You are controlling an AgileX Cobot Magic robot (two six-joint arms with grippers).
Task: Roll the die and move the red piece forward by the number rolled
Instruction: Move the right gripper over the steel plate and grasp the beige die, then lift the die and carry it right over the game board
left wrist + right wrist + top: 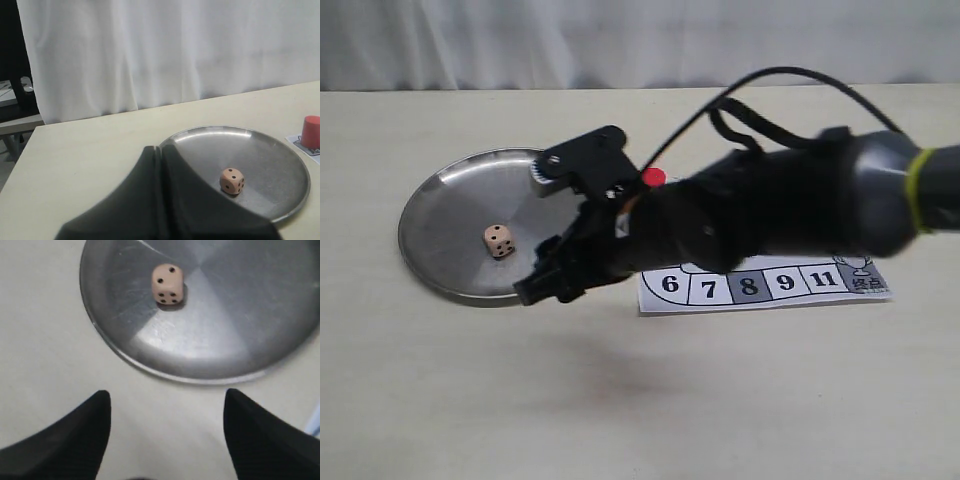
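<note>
Dish (440, 200): silvery grey metal with a brushed sheen in lighter and darker wedges. Die (499, 240), inside the dish: light tan with black pips. Red piece (653, 177), just beside the dish: plain bright red. Board strip (760, 285), beside the dish: white paper with black outlines and numerals; square 8 is shaded grey, the others white. Surface (620, 400) under the dish: pale cream, unpatterned. Curtain (150, 50) beyond the dish: white. Right gripper (166, 391): black fingers. Right arm (800, 200): black and dark grey, with a yellow-green band (918, 190). Left gripper (160, 148): black fingers.
</note>
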